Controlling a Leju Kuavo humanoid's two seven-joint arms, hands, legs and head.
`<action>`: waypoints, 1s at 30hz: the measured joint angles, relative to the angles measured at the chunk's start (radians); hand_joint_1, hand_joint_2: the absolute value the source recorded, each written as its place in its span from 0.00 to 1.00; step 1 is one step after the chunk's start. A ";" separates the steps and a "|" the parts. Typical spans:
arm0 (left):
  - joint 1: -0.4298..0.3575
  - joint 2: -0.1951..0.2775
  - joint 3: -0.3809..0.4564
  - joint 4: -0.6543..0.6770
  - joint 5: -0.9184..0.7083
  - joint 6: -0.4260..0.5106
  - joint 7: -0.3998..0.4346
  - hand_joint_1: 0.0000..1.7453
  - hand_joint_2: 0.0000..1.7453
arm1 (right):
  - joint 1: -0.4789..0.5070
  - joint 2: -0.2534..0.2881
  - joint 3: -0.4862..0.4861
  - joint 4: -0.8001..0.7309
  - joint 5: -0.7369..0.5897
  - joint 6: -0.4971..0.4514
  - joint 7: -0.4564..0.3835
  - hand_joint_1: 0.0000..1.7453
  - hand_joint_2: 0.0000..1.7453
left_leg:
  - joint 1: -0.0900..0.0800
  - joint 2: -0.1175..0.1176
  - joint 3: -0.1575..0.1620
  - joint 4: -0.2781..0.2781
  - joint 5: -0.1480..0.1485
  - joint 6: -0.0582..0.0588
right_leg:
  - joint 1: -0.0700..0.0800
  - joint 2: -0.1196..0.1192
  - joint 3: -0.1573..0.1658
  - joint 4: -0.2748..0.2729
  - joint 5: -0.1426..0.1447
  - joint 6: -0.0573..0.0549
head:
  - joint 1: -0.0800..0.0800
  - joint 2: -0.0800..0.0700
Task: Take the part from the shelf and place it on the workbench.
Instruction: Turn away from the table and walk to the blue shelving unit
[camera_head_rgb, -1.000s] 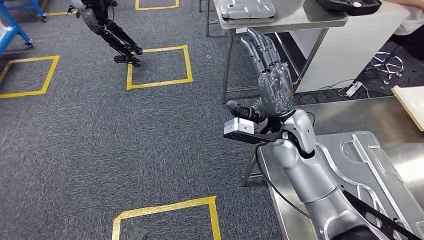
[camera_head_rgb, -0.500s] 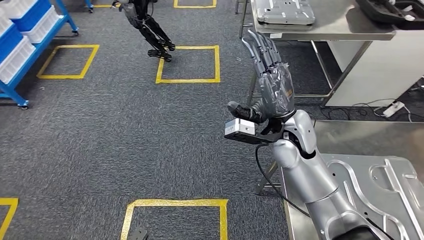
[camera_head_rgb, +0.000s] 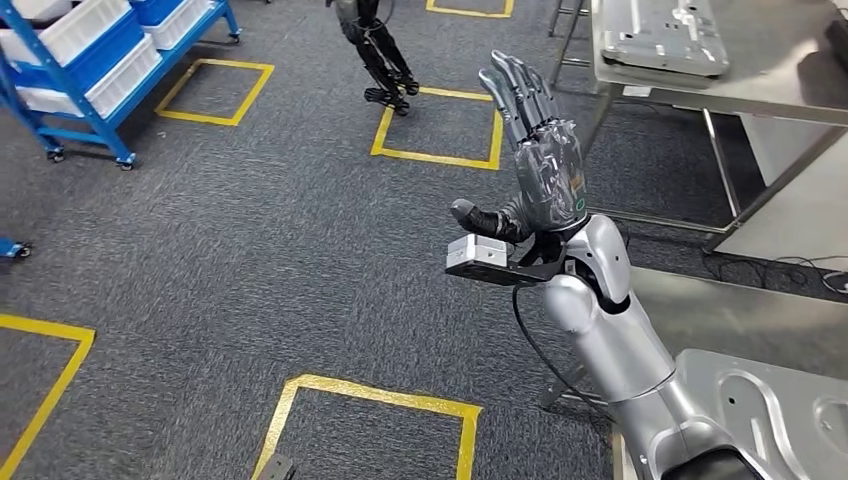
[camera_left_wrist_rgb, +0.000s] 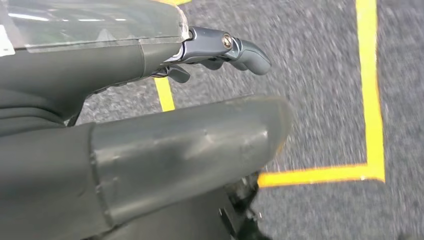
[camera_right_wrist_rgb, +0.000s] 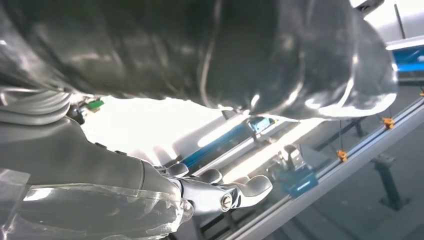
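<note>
1. One stamped metal part (camera_head_rgb: 770, 420) shows in the head view, lying flat on the steel workbench (camera_head_rgb: 700, 315) at the lower right, just beside our right arm; a second like it (camera_head_rgb: 660, 35) sits on the far table (camera_head_rgb: 760, 85). Whether either is the part we must fetch, we cannot tell.
2. We judge such a part to be stiff, fairly heavy sheet metal with a smooth, slippery face and thin edges. A hold at a raised rib or along an outer rim, with both hands sharing the weight, looks safest to us.
3. Our right hand (camera_head_rgb: 535, 150) is raised with its fingers (camera_head_rgb: 515, 85) straight and spread, thumb out to the side, holding nothing.
4. Our left hand (camera_left_wrist_rgb: 150, 100) hangs over grey carpet and yellow floor tape (camera_left_wrist_rgb: 372, 90); its fingers (camera_left_wrist_rgb: 240, 47) look loosely extended and nothing lies in them.
5. The blue shelf rack (camera_head_rgb: 100, 110) with white and blue bins (camera_head_rgb: 95, 35) stands at the upper left, well apart from both hands, so we reckon the pick is not yet begun.
6. Another robot's dark legs (camera_head_rgb: 380, 55) stand near a taped square beyond.
</note>
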 joint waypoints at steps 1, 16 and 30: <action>0.000 0.000 0.000 0.000 0.000 0.000 0.000 0.00 0.00 | -0.001 0.000 0.000 0.000 0.000 0.000 0.000 0.00 0.00 | 0.003 -0.010 0.002 -0.005 0.004 0.006 | -0.003 0.024 -0.011 0.028 -0.020 0.004 | 0.000 0.000; 0.003 -0.001 0.000 0.000 0.000 0.000 0.004 0.00 0.00 | 0.003 0.000 0.000 0.003 0.007 -0.001 0.001 0.00 0.00 | 0.007 -0.123 -0.023 0.025 -0.006 -0.022 | -0.015 0.139 -0.017 -0.014 0.036 -0.017 | 0.000 0.000; -0.002 -0.001 0.000 0.000 -0.001 0.002 0.006 0.00 0.00 | -0.001 0.000 0.001 0.004 0.015 -0.006 0.002 0.00 0.00 | -0.001 0.009 -0.010 0.008 -0.001 -0.007 | 0.001 -0.010 -0.001 -0.005 0.007 -0.001 | 0.000 0.000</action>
